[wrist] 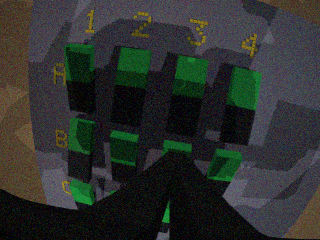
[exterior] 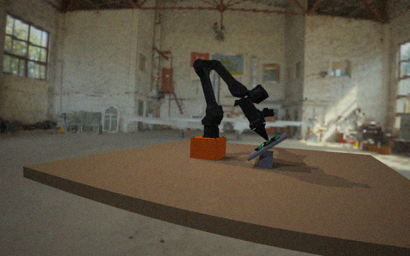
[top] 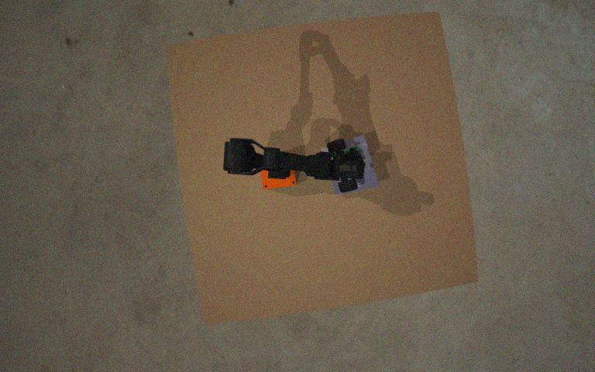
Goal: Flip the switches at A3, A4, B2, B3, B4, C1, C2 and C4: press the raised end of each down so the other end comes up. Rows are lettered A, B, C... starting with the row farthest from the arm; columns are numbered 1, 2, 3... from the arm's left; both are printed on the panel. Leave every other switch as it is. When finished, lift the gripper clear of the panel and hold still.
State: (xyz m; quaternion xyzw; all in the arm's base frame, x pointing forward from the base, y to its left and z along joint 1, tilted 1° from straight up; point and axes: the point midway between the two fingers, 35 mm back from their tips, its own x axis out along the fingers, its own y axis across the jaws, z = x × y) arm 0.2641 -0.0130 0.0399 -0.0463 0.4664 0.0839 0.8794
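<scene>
so you had the tool (wrist: 175,163) pinched together with nothing between its fingers, which made sense here: the two closed tips formed one narrow point, a better poker for a single rocker than spread fingers that could catch a neighbour. in the wrist view that point sat low over the panel (wrist: 280,80), its tip at the near edge of the b3 switch (wrist: 176,147), between the b2 switch (wrist: 124,146) and the b4 switch (wrist: 224,164). whether it was already touching the rocker i could not tell.

the panel stood on a small block (exterior: 266,159) on the worktop (exterior: 181,186), tilted with its low edge toward the orange base (exterior: 207,147), so the printed letters and numbers faced the arm. you brought the arm (exterior: 229,81) down steeply, roughly square to that sloped face in the exterior view, probably so the push would go straight into a raised end instead of skidding along it.

row a lay beyond the tip, the a3 switch (wrist: 188,87) and the a4 switch (wrist: 242,98) both fully in view. row c was mostly hidden under the fingers; a green end right of the c mark, probably the c1 switch (wrist: 83,192), showed, and a bit of green between the fingers. my guess was that row b was the one in hand.
</scene>
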